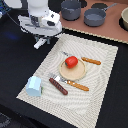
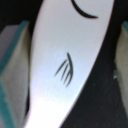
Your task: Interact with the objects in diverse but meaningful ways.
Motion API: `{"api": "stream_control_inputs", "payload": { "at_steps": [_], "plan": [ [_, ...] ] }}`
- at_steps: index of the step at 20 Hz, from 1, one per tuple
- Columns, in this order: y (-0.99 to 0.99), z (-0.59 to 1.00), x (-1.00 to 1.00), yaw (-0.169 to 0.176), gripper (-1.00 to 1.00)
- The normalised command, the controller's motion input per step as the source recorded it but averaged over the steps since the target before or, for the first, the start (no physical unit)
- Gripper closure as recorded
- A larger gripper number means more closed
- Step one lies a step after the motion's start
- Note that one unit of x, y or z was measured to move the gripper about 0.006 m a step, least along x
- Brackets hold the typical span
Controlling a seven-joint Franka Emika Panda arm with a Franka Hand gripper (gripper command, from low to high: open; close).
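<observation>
My gripper (image 1: 41, 39) hangs over the dark table beyond the placemat's far corner, at the exterior view's left. It is part open around a white elongated piece (image 1: 38, 44), which sticks out below the fingers. In the wrist view the white piece (image 2: 65, 50), with dark drawn marks, lies between the two fingers (image 2: 12, 65), with a gap left at the right finger. A red tomato (image 1: 71, 61) sits on a round wooden plate (image 1: 75, 75). A dark brown sausage (image 1: 58, 86) lies on the mat near a light blue cup (image 1: 34, 86).
A striped beige placemat (image 1: 100, 95) covers the table's middle. Orange-handled cutlery lies beside the plate: one piece (image 1: 91, 61) on the far side, one piece (image 1: 76, 84) on the near side. Two grey pots (image 1: 71, 9) (image 1: 95, 16) stand on a wooden board at the back.
</observation>
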Motion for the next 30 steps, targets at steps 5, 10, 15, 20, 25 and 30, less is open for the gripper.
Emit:
{"api": "stream_control_inputs", "payload": {
  "at_steps": [5,10,15,20,25,30],
  "plan": [
    [0.0,0.02,-0.04,0.044,1.0],
    [0.04,1.0,0.03,-0.031,1.0],
    [0.22,1.0,0.56,-0.045,1.0],
    [0.37,0.88,1.0,-0.003,1.0],
    [0.3,0.72,1.0,0.0,1.0],
    [0.14,0.64,1.0,-0.006,1.0]
  ]
}}
